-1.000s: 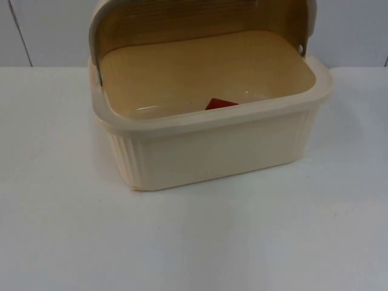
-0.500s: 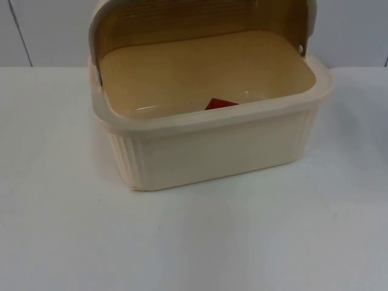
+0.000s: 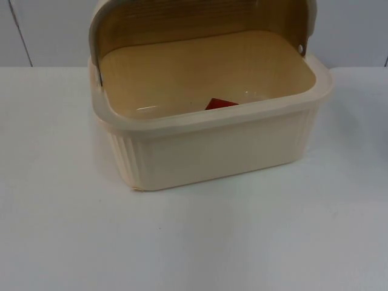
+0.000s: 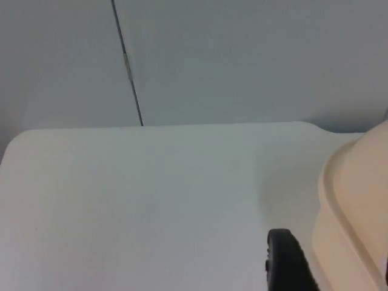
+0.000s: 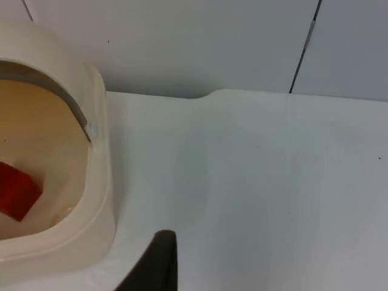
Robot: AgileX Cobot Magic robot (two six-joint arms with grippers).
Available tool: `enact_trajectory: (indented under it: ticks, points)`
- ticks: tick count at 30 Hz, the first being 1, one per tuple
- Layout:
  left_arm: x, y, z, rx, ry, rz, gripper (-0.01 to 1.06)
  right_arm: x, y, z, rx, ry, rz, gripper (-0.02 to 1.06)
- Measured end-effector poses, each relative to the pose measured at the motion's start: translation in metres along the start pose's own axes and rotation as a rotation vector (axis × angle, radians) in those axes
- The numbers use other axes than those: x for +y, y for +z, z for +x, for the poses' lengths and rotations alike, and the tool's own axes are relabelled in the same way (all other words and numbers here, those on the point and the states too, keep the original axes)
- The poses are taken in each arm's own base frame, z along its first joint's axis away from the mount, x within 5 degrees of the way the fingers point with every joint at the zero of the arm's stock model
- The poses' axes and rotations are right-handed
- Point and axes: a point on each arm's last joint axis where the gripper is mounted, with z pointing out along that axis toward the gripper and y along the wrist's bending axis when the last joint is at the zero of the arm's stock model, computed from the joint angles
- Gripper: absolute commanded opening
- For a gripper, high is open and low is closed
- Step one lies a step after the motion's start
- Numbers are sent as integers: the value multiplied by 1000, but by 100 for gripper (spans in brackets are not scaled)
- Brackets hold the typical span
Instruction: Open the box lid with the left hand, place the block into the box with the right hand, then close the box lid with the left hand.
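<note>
While hanging clear of the box (image 3: 212, 151), outside the top view: left pincer (image 4: 286, 260), black and round-tipped. Cannot tell whether apart or together. Nothing seen in its hold; not touching the box wall.

Right pincer (image 5: 154, 264): likewise black, also outside the top view, well away from the rim of the box. Again cannot tell whether spread or closed. Nothing seen in its hold.

Box: cream plastic, rectangular with rounded corners, broad smooth rolled rim, outer walls ribbed with fine upright flutes. Inside smooth and slightly glossy, a warmer tan. Standing flat on the tabletop near the grey partition wall (image 3: 54, 30).

Lid (image 3: 200, 18): open, swung up and back over the far side, curved like a hood, with a grey edge band and faint horizontal ridges on its inner face. Hinged at a small metal pivot (image 3: 301, 48) on the side wall.

Block (image 3: 221, 103): red, matte, sharp-cornered, lying on the box floor against the near wall, half hidden behind the rim from above. More plainly seen from the right wrist, resting on the floor with one corner turned toward the box's end wall.

Tabletop: plain, smooth, matte white.
</note>
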Motion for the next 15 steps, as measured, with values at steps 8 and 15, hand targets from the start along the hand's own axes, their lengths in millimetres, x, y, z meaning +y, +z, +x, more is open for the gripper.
enact_trajectory:
  ticks: [8,15]
  points:
    - [-1,4,-1,-10,-38,16,41,0,0,0,-2,2,0,105]
    - [-1,33,-12,9,-37,14,41,0,0,0,-2,2,0,105]
